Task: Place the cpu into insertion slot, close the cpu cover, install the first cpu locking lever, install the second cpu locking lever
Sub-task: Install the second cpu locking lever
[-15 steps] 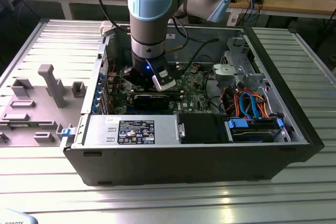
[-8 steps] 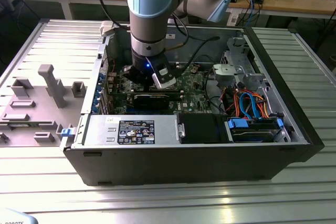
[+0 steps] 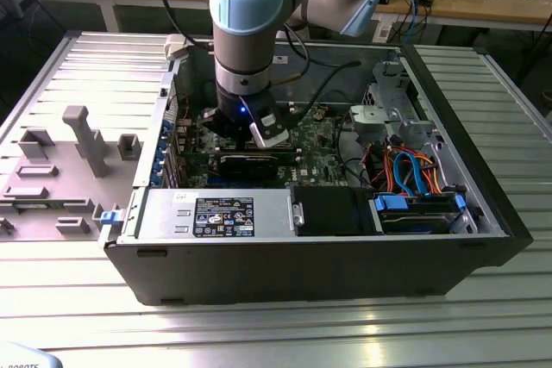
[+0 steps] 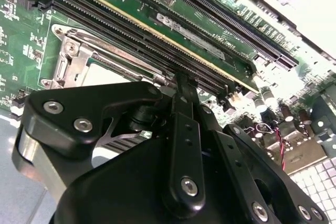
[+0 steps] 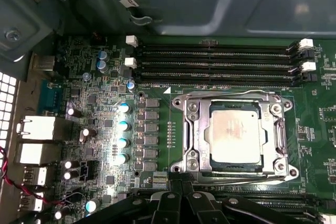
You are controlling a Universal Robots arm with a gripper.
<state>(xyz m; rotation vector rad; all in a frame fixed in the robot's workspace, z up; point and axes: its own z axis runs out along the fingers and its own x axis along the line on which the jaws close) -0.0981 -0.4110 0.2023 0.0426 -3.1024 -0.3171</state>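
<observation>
With the cpu (image 5: 235, 134) seated in the insertion slot (image 5: 190, 136) under the closed cpu cover (image 5: 281, 139) just ahead of the tool (image 5: 177, 192), which is closed and empty, a misaligned descent risks missing the lever or scraping the memory slots (image 5: 215, 61).

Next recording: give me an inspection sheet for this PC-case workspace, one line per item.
Surface: ribbed metal table carrying an open computer case.
Job's things: cpu seated in the insertion slot; cpu cover lies closed around it.
Clutter: grey fixture blocks at the exterior view's left.
Gripper: gripper low over the motherboard, beside the socket.
Cables: orange and blue cables by the drive bay.
Surroundings: wooden bench behind.
</observation>
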